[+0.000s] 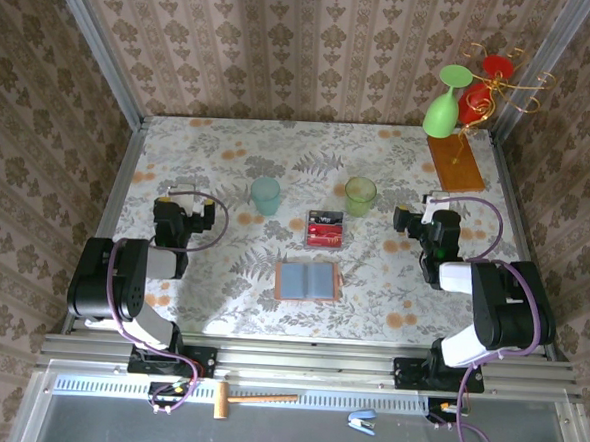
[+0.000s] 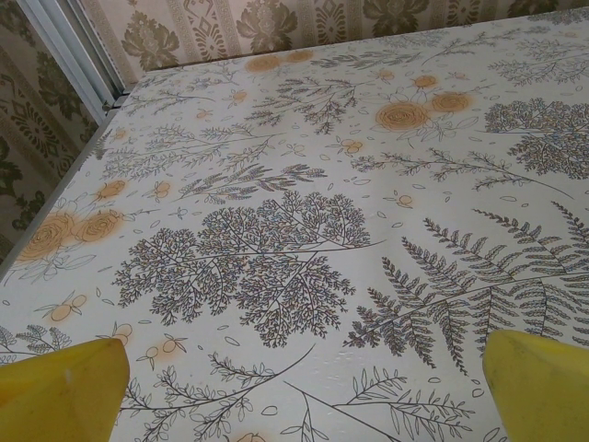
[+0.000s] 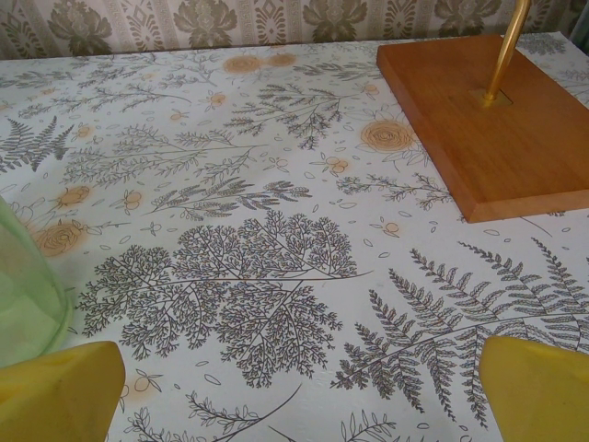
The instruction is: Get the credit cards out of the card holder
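The card holder (image 1: 307, 280) lies spread open and flat at the table's middle front, tan edge around grey-blue pockets. Just behind it, apart from it, the credit cards (image 1: 325, 228) lie in a small stack, red with a dark one at the top. My left gripper (image 1: 172, 197) sits low over the left side of the table, well left of both. In its wrist view the left gripper (image 2: 304, 391) is open, its yellow fingertips (image 2: 64, 387) wide apart over bare cloth. My right gripper (image 1: 424, 211) rests to the right of the cards; the right gripper (image 3: 304, 387) is open too, holding nothing.
A teal cup (image 1: 266, 194) and a green cup (image 1: 360, 195) stand behind the cards; the green cup (image 3: 23, 295) is left of my right fingers. The glass stand's wooden base (image 1: 454, 163) (image 3: 497, 120) is back right, with hanging glasses (image 1: 444, 105). Walls enclose three sides.
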Motion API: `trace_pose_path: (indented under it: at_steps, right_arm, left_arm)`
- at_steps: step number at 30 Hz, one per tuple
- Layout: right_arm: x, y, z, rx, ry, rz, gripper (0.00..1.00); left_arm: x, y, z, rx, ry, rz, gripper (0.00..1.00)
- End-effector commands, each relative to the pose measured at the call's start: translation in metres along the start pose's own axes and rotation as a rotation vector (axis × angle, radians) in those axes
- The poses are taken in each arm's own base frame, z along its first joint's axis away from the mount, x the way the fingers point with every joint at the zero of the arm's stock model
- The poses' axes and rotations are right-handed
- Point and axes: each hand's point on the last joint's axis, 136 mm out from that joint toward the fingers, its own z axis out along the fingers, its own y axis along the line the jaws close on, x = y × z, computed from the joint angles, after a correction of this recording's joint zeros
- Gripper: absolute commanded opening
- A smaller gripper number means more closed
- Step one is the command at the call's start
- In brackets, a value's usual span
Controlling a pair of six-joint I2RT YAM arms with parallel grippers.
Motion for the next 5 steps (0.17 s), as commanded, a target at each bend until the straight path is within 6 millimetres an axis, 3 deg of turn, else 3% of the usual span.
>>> trace_pose_path:
  at_steps: [1, 5]
  right_arm:
    - [-0.0014, 0.0035, 0.0019, -0.011, -0.013, -0.018, 1.0]
    - [-0.002, 0.003, -0.0019, -0.01, -0.029, -0.016, 1.0]
  left_arm:
    - [-0.0036, -0.0006, -0.0027, -0.005, -0.027, 0.017, 1.0]
    - [-0.0045, -0.0014, -0.003, -0.006, -0.03, 0.018, 1.0]
